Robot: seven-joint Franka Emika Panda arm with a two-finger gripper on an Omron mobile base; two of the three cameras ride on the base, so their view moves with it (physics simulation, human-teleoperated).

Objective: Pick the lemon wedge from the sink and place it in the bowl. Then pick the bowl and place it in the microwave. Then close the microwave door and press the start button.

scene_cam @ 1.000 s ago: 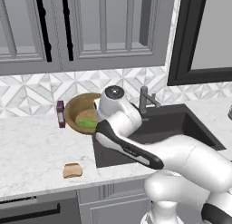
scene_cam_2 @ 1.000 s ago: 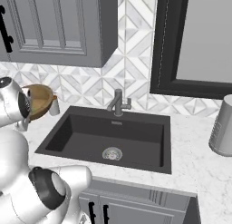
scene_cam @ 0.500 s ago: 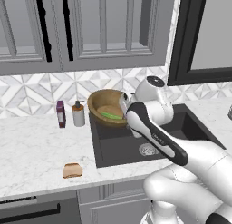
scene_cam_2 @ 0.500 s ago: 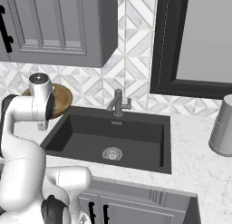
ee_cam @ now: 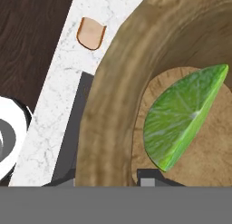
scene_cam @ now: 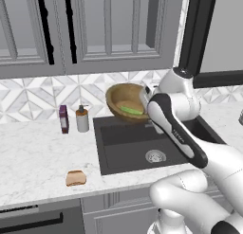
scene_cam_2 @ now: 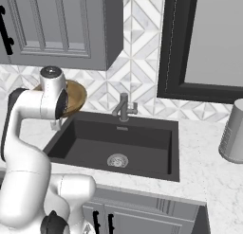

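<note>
Left base view: bowl (scene_cam: 126, 103) carried rightward off the counter and held tilted in the air over the sink (scene_cam: 142, 145), lemon wedge (scene_cam: 130, 109) lying inside; bread slice (scene_cam: 76, 178) left near the counter edge. Right base view: bowl (scene_cam_2: 73, 96) swung out from the arm's far side toward the sink's (scene_cam_2: 121, 142) left end. Hand view: gripper (ee_cam: 149, 178) clenched on the bowl's (ee_cam: 106, 114) rim, wedge (ee_cam: 181, 114) resting on its floor. Judged: wedge step finished, transfer toward the microwave under way.
</note>
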